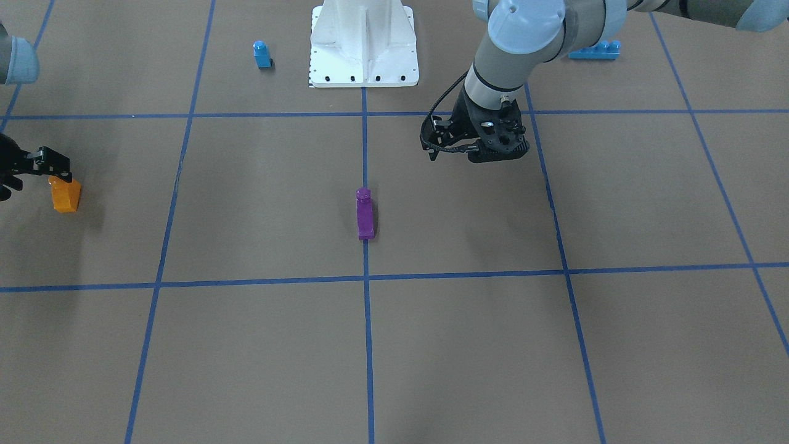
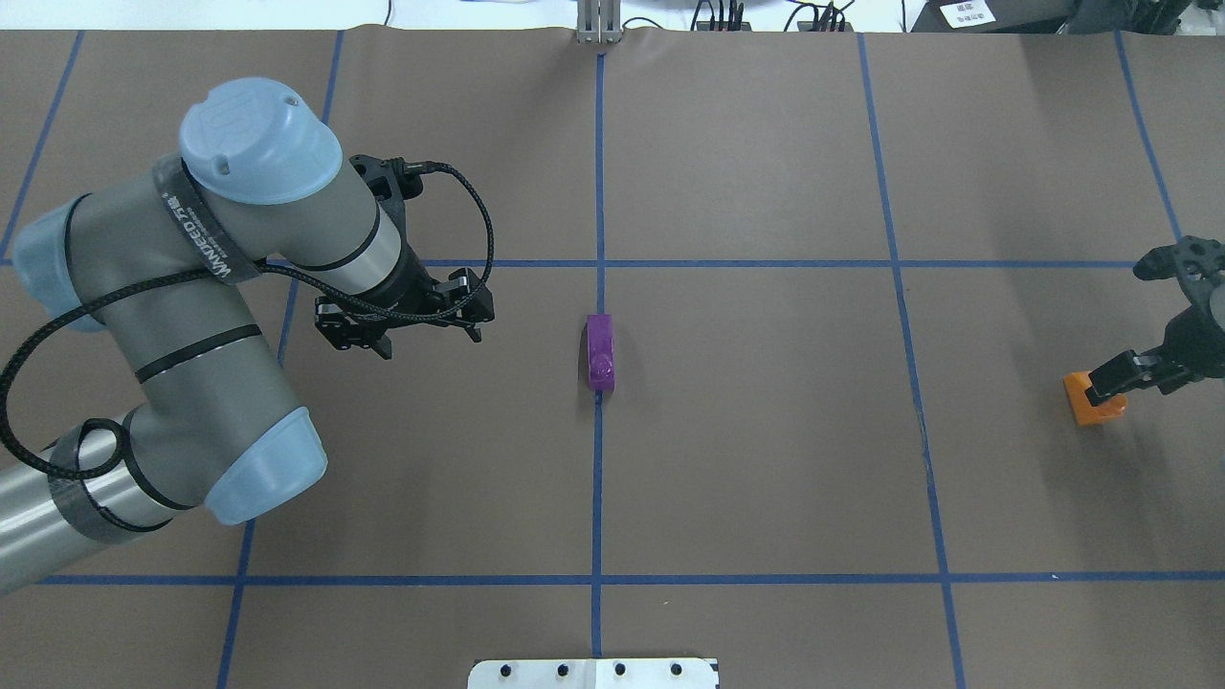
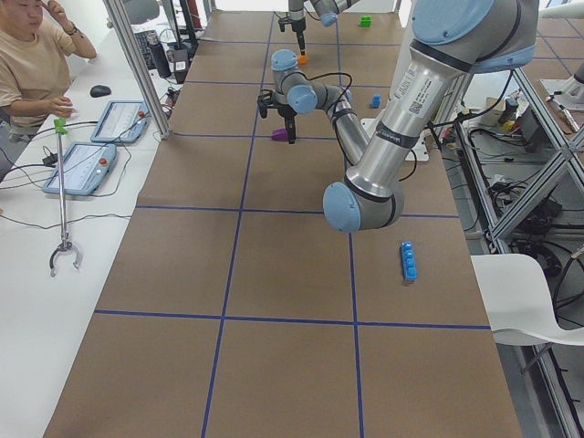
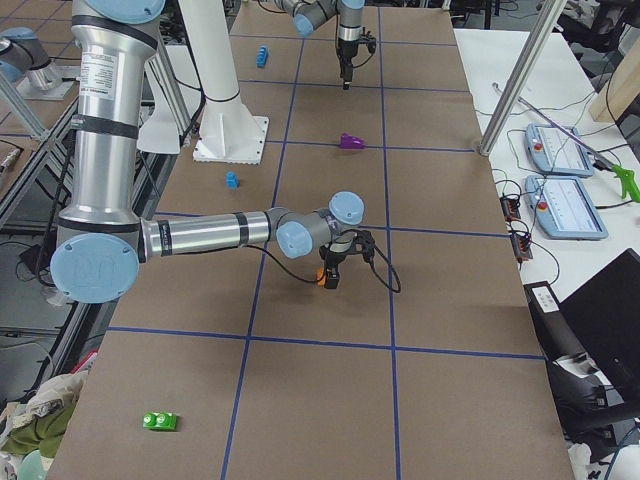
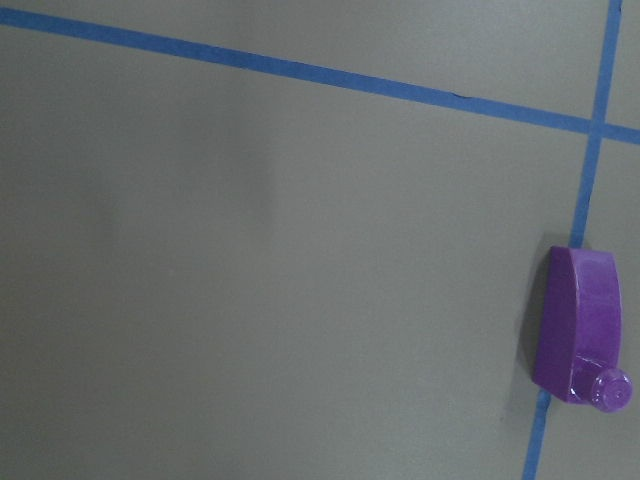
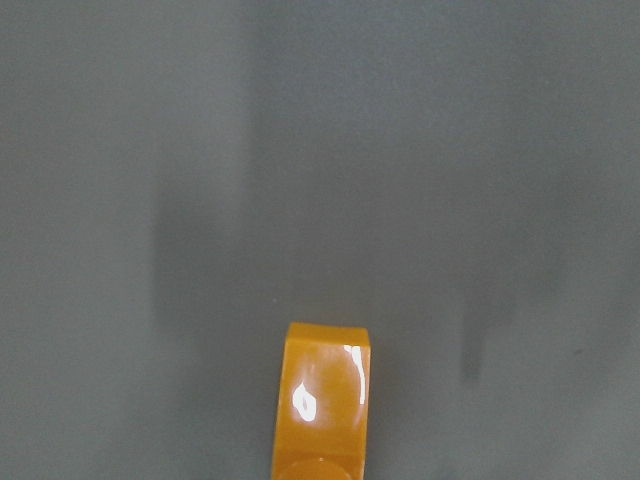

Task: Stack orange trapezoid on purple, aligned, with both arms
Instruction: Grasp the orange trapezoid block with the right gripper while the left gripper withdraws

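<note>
- Orange trapezoid (image 2: 1091,404), a small glossy orange plastic block with one sloped side: it sits on the brown paper-covered desk (image 2: 766,459) on the right-arm side. It is well apart from the purple block.
- Right end effector (image 2: 1120,375), black, two-finger: it is directly over the orange trapezoid, with one fingertip at the block's top. It is open and does not grip the block.
- Small blue single-stud plastic block (image 1: 262,54): it stands on the right-arm side of the white base plate (image 1: 363,68).
- Purple block (image 2: 600,351), small, glossy, sloped plastic with one stud: it rests on the central blue tape line (image 2: 597,498). Its stud end points toward the robot base.
- Left end effector (image 2: 426,330), black with a looped black cable: it hangs above the desk on the purple block's left-arm side, apart from it. It is open.
- Long blue multi-stud plastic brick (image 1: 595,50): it lies on the left-arm side, partly behind the left arm (image 1: 524,37).
</note>
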